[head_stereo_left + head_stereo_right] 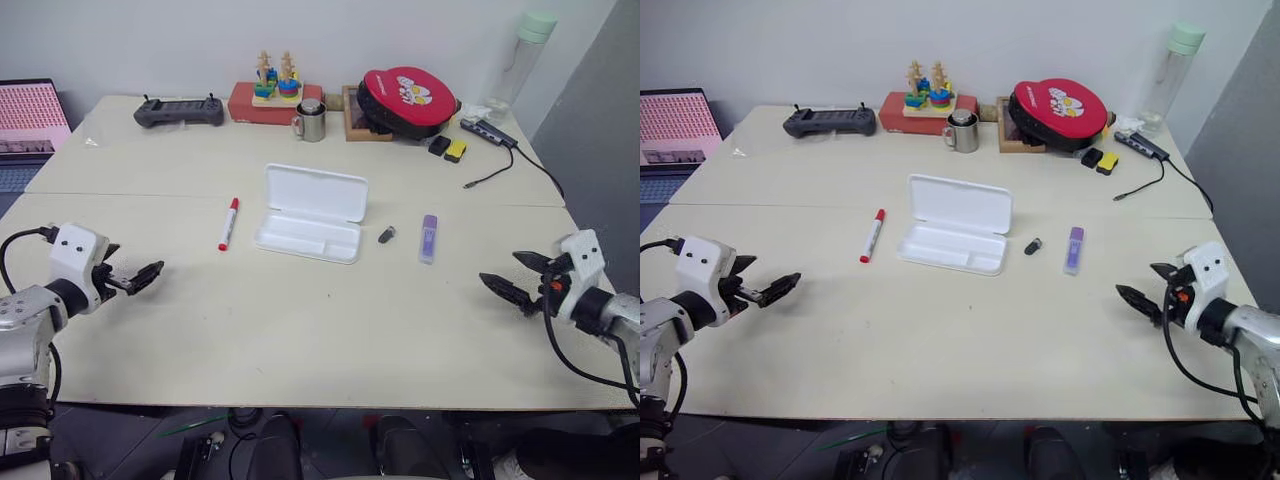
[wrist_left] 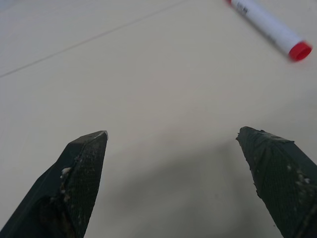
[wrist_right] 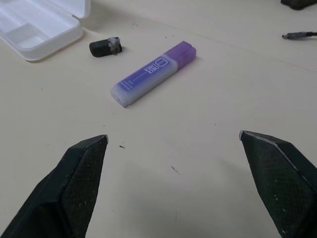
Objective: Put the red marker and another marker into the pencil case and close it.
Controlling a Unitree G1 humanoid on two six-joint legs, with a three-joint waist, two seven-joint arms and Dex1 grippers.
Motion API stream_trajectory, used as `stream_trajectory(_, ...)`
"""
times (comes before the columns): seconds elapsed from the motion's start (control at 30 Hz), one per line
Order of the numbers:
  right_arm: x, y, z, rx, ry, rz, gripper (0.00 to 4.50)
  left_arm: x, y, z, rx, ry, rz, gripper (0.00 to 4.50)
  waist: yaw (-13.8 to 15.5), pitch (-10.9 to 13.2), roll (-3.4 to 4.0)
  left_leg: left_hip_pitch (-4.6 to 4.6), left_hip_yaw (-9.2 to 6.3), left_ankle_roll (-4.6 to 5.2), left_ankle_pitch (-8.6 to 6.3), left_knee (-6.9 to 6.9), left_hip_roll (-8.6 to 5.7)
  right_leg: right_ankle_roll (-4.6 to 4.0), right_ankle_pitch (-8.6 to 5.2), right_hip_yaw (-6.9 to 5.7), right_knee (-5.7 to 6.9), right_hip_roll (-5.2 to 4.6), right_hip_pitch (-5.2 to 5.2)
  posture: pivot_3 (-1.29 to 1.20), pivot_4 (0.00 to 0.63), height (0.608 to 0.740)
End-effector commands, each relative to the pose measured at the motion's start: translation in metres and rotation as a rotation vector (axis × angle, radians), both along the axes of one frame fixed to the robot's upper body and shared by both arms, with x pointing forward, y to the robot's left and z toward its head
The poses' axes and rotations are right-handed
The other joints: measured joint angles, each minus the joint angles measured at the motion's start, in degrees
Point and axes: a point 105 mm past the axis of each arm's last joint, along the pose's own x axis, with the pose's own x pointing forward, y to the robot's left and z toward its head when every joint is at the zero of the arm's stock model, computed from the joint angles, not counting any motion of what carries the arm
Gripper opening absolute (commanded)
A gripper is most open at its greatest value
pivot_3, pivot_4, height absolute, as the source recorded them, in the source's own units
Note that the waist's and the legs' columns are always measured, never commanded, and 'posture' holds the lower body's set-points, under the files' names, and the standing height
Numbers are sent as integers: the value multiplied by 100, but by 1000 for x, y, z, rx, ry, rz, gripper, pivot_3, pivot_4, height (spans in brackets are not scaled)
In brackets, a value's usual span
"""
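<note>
Left eye view: open pencil case (image 1: 310, 213)

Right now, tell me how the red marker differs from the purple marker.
The red marker is slim and long, with a white barrel and red cap; the purple marker is shorter, chunkier and pale lavender with a darker purple end. The red marker lies left of the open pencil case, the purple marker right of it. Both lie flat on the table, untouched.

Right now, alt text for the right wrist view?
A purple marker lies flat on the cream table, apart from the right tool, whose two black fingers stand wide open and empty. Past it sit a small black object and the corner of the open white pencil case.
</note>
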Motion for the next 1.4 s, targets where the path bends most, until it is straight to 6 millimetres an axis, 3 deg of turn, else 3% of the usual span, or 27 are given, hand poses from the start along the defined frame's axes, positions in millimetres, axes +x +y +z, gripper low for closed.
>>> stream_trajectory(0.03, 4, 0, 4, -15, -33, 13, 4489, 1, -2, 11, 2, -49, -17, 4500, 12, 0, 0, 0, 0, 0, 0, 0, -1, 0, 0, 0, 0, -1, 0, 0, 150, 740)
stream_trajectory(0.83, 4, 1, 2, 21, -43, -19, 4489, 9, -7, 12, -57, -68, -48, 4500, 14, 1, -2, 1, 1, 0, 0, -9, 0, 1, 1, -3, 3, 1, 1, 0, 150, 740)
stream_trajectory(1.0, 9, -2, 11, 27, -75, -35, 4489, 12, -13, 18, -65, -92, -68, 4500, 15, 1, -1, 2, 1, 0, 1, -9, 1, 1, 1, -4, 5, 2, 1, 0, 150, 740)
stream_trajectory(1.07, 12, 9, 20, 39, -95, 7, 4489, 14, -27, 24, -108, -116, -123, 4500, 14, 1, -1, 2, 1, 0, 1, -8, 1, 2, 2, -4, 5, 2, 2, 0, 150, 740)
stream_trajectory(1.2, 21, 52, 37, 70, -101, 174, 4489, 9, -93, 32, -242, -96, -394, 4500, 8, 1, -1, 1, 1, 0, 1, 2, 2, 6, 6, -2, 9, 2, 5, 0, 150, 740)
stream_trajectory(1.3, 35, 92, 29, 43, -63, 279, 4489, 5, -133, 28, -254, -81, -525, 4500, -22, 0, -1, 3, -3, 0, 1, 11, 6, 10, 8, -2, 12, 8, 8, 0, 150, 740)
stream_trajectory(1.4, 40, 121, 23, 17, -39, 379, 4489, 3, -154, 31, -274, -100, -588, 4500, -23, 1, -1, 3, -4, 1, 1, 17, 6, 11, 9, 0, 13, 10, 10, 0, 150, 740)
